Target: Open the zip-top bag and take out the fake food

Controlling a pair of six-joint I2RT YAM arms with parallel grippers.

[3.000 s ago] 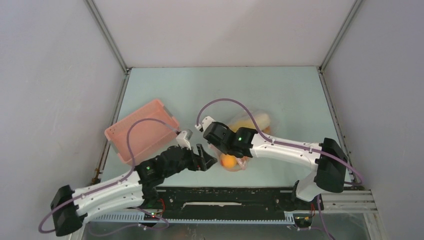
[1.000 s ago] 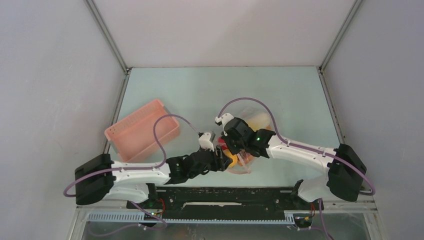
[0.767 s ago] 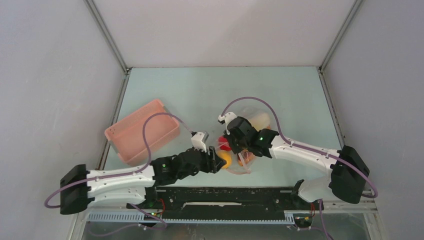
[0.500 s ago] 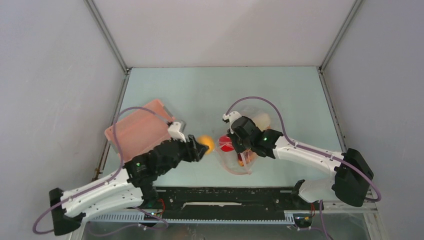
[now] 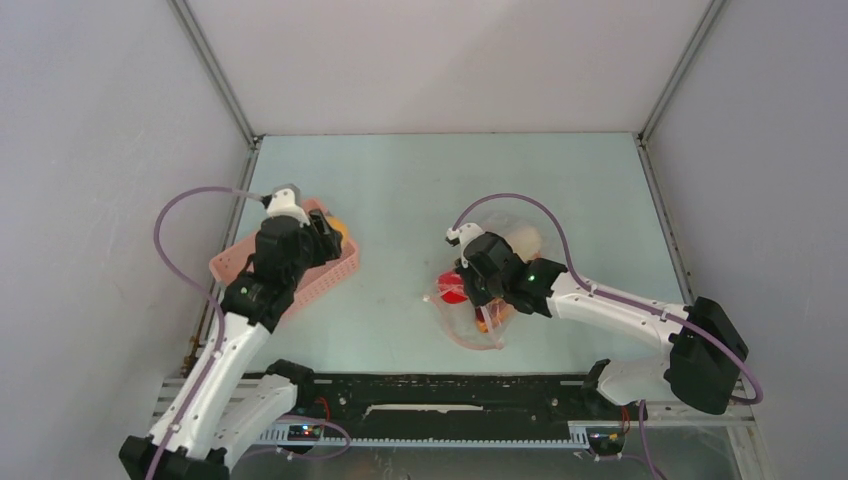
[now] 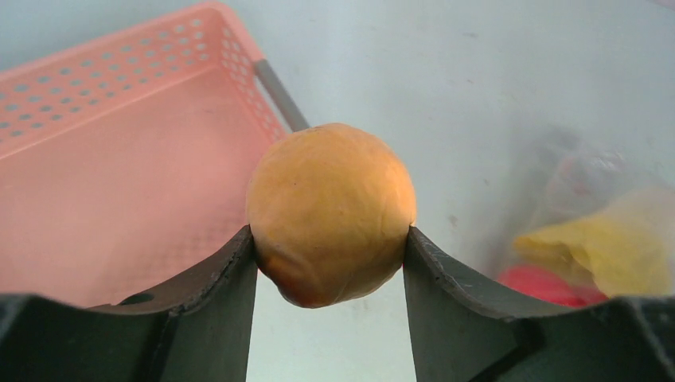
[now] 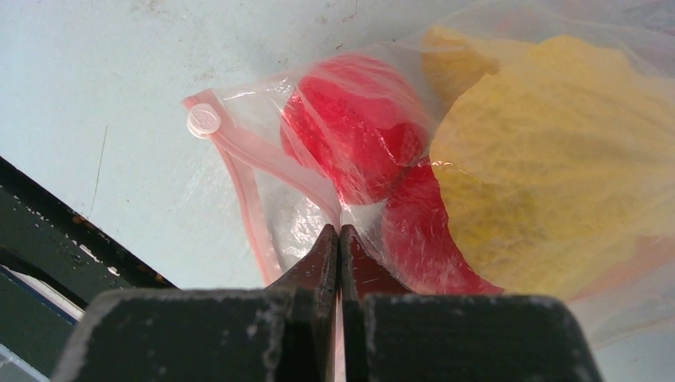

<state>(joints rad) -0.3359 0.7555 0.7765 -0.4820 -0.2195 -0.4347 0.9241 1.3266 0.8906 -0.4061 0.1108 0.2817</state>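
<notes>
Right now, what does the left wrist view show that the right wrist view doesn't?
Only the left wrist view: the left hand clamping the orange-yellow fruit, pink basket beyond. Only the right wrist view: the right hand pinched shut on the zip-top bag beside its zip strip and round tab. Both: the bag holding red fruit and the yellow piece.

The basket (image 5: 330, 282) lies well left of the zip-top bag (image 5: 470, 326) holding fake food (image 5: 453, 291).
</notes>
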